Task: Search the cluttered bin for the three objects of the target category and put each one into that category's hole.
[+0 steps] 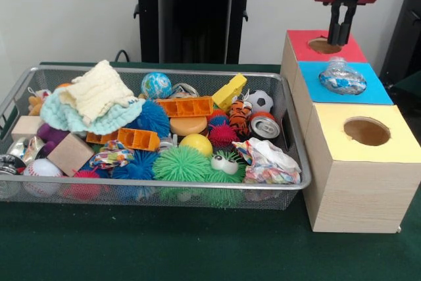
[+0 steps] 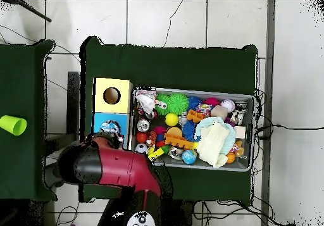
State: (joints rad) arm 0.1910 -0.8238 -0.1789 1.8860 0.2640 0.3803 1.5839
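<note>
A wire mesh bin (image 1: 164, 70) is packed with toys, balls, blocks and cloth. To its right stands a row of three wooden boxes topped red (image 1: 325, 51), blue (image 1: 368, 93) and yellow (image 1: 368, 133), each with a round hole. A crushed clear plastic bottle (image 1: 342, 77) lies over the blue box's hole. My gripper (image 1: 341, 31) hangs just above the red box's hole, shut, holding nothing. In the overhead view the red arm (image 2: 107, 163) covers the gripper and the red box. The bottle (image 2: 111, 130) shows at the arm's edge.
Near the bin's box-side end lie a crushed drink can (image 1: 265, 126) and crumpled printed paper (image 1: 266, 162). Spiky balls, orange blocks and a knitted cloth (image 1: 95, 93) fill the rest. A green cup (image 2: 12, 125) sits on a separate table.
</note>
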